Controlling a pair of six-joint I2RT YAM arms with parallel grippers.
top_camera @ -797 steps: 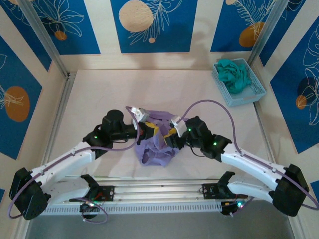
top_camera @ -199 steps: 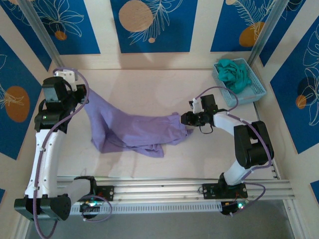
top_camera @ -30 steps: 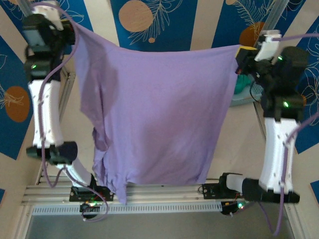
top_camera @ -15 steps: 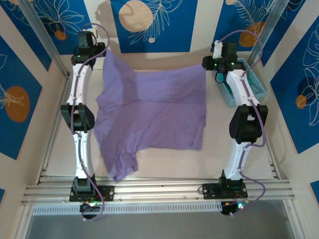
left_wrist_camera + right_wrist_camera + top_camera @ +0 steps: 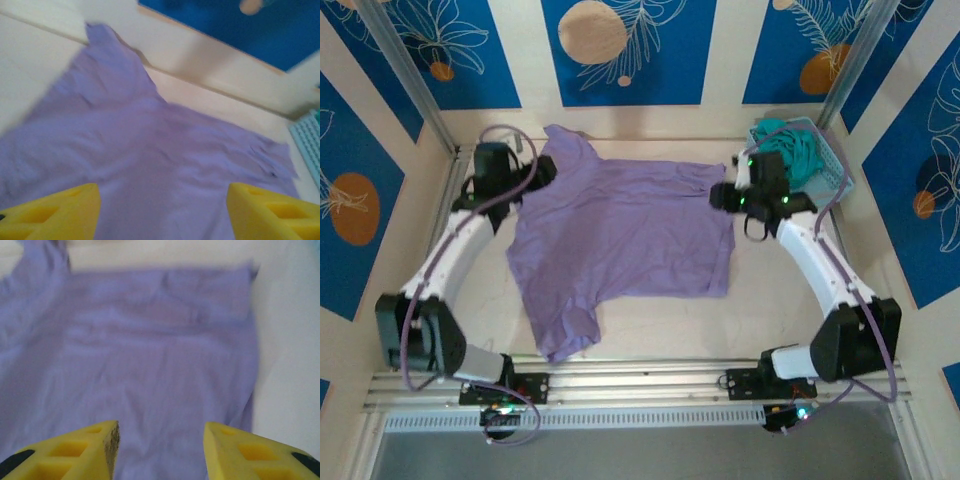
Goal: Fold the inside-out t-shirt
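Note:
The inside-out t-shirt point(image 5: 620, 230) is light purple and lies spread flat on the table, one sleeve toward the far wall point(image 5: 565, 140) and another at the near left point(image 5: 560, 335). My left gripper point(image 5: 540, 170) hovers at the shirt's far left edge, open, nothing between its yellow fingers point(image 5: 50, 212). Its wrist view looks across the shirt point(image 5: 165, 155). My right gripper point(image 5: 720, 195) hovers at the shirt's far right corner, also open and empty, with the fabric point(image 5: 150, 355) below its fingers point(image 5: 250, 450).
A light blue basket point(image 5: 825, 185) holding a teal garment point(image 5: 790, 145) stands at the back right, close to my right wrist. Walls enclose the table on the left, right and far sides. Bare table shows in front of the shirt.
Both grippers have opened and let go of the shirt's far edge, then drawn back toward me. The shirt has settled flat on the table.

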